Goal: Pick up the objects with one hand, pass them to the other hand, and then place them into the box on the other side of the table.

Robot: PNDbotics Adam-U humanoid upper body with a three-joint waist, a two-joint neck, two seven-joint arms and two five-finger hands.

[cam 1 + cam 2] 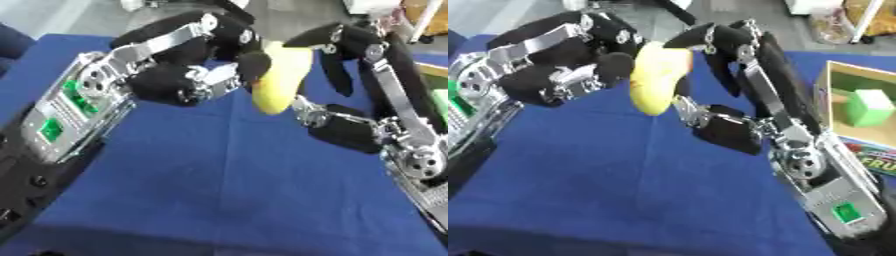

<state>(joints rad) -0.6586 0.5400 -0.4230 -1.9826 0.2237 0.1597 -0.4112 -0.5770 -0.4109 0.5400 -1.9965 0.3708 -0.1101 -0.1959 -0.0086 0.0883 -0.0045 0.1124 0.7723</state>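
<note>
Above the middle of the blue-covered desk [219, 190], a smooth yellow pear-shaped object [282, 80] hangs upright in the air between the two hands. The left hand [188, 75], black with silver joints, comes in from the left with its fingers [254, 64] curled against the object's upper left side. The right hand [737, 85] reaches in from the right, its fingers [710, 37] arched over the top of the yellow object and its thumb low beside it. Which hand carries the weight cannot be told. At the right edge an open cardboard box [833, 107] holds a green block [870, 107].
</note>
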